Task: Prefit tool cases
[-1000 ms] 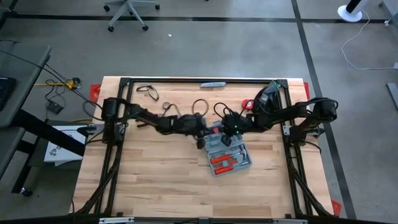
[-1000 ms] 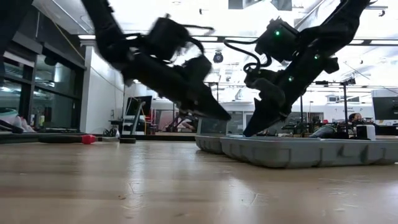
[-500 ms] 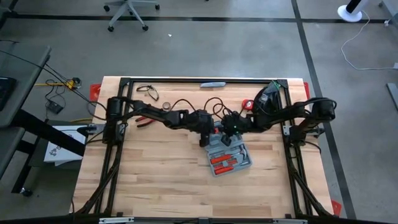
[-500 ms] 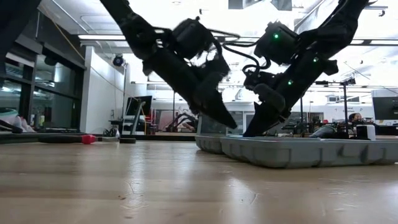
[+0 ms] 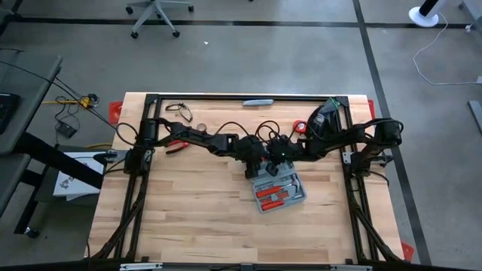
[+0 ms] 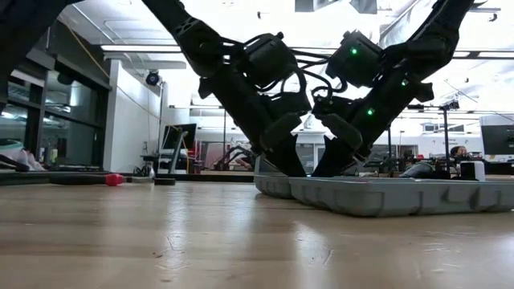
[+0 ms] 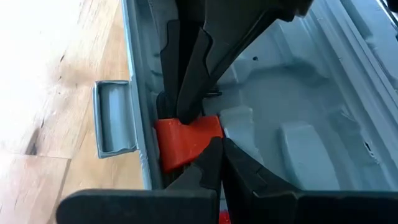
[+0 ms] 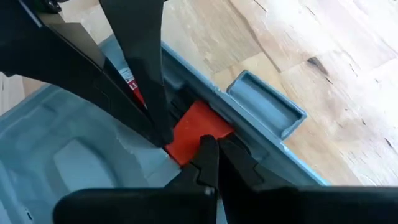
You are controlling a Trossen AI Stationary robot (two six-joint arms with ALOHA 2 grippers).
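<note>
Both closed end effectors meet inside the tool case (image 5: 277,188)

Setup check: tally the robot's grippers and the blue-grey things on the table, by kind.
Dark two-finger grippers, shut: 2 (left gripper, right gripper)
Open blue-grey hinged plastic tool case: 1
Slim grey-blue bar: 1
Total: 4

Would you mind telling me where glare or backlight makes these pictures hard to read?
Low view: bright ceiling light behind leaves both arms as dark silhouettes above the tool case. Left wrist view: the wooden table washes out to white at one corner, while the red piece inside the case reads clearly. High view: evenly lit, no strong glare.
</note>
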